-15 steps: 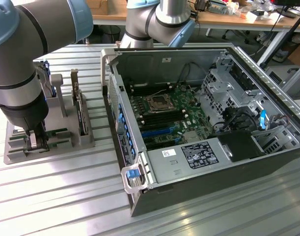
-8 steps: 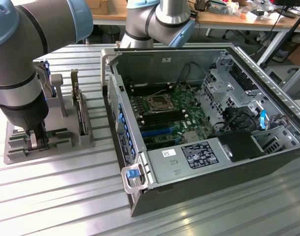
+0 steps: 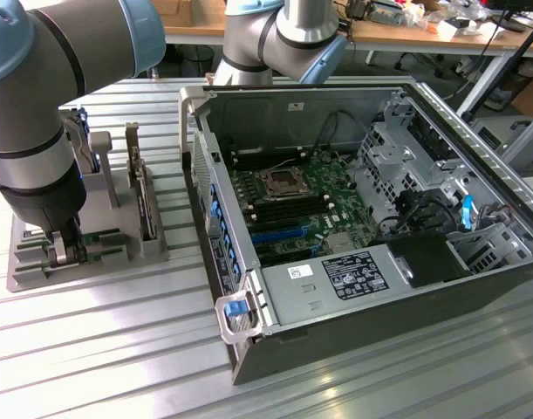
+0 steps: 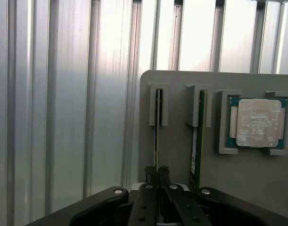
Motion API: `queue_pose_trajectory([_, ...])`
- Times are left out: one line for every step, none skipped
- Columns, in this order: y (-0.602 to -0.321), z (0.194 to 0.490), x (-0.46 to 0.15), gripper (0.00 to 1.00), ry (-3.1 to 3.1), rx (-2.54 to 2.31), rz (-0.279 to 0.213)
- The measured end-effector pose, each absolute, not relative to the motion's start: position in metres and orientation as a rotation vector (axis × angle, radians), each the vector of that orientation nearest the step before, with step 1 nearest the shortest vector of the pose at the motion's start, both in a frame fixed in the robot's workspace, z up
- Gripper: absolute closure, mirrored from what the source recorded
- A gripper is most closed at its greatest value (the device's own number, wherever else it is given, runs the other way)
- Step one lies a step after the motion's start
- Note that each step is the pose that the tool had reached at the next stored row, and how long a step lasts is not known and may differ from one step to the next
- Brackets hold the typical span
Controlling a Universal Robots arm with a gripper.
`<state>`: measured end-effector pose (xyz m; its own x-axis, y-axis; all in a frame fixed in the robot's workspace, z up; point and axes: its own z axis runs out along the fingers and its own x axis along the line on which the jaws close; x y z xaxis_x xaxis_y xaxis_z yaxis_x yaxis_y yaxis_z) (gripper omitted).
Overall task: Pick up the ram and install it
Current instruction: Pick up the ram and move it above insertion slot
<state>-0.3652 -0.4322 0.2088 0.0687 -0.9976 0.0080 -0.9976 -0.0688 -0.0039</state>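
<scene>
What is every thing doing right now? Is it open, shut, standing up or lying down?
Gripper: shut on the memory stick's edge.
Memory stick: standing on edge in its slot in the gray holder, pinched.
Second memory stick: standing on edge in the next slot, untouched.
Processor chip: lying flat in its pocket in the holder.
Computer case: lying on its side, open.

spare ram (image 4: 199, 127) beside held ram (image 4: 156, 127), table (image 4: 78, 117) open
</scene>
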Motion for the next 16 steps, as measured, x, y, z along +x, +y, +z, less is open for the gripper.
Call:
queue_pose_trajectory([-0.4322, 0.2087, -0.3652, 0.88, -2.142, 2.295, 0.013])
queue_pose_trajectory([-0.4322, 0.2088, -0.3652, 0.88, -2.142, 2.295, 0.013])
queue_pose_trajectory([-0.4322, 0.2088, -0.3652, 0.88, -2.142, 2.295, 0.013])
queue_pose_trajectory([-0.4322, 0.2088, -0.3652, 0.88, -2.142, 2.295, 0.013])
queue_pose_trajectory([-0.4322, 0.2088, -0.3652, 0.88, -2.142, 2.295, 0.013])
queue_pose_trajectory([-0.4322, 0.2089, -0.3652, 0.88, -2.142, 2.295, 0.013])
queue_pose_trajectory([-0.4322, 0.2096, -0.3652, 0.88, -2.142, 2.295, 0.013])
queue_pose_trajectory([-0.4322, 0.2108, -0.3652, 0.88, -2.142, 2.295, 0.013])
queue_pose_trajectory([-0.4322, 0.2118, -0.3652, 0.88, -2.142, 2.295, 0.013])
queue_pose_trajectory([-0.4322, 0.2123, -0.3651, 0.88, -2.142, 2.295, 0.013])
queue_pose_trajectory([-0.4321, 0.2129, -0.3652, 0.88, -2.142, 2.295, 0.013])
queue_pose_trajectory([-0.4322, 0.2135, -0.3652, 0.88, -2.142, 2.295, 0.013])
queue_pose_trajectory([-0.4322, 0.2138, -0.3652, 0.88, -2.142, 2.295, 0.013])
queue_pose_trajectory([-0.4321, 0.2141, -0.3652, 0.88, -2.142, 2.295, 0.013])
queue_pose_trajectory([-0.4322, 0.215, -0.3652, 0.88, -2.142, 2.295, 0.013])
queue_pose_trajectory([-0.4322, 0.2156, -0.3652, 0.88, -2.142, 2.295, 0.013])
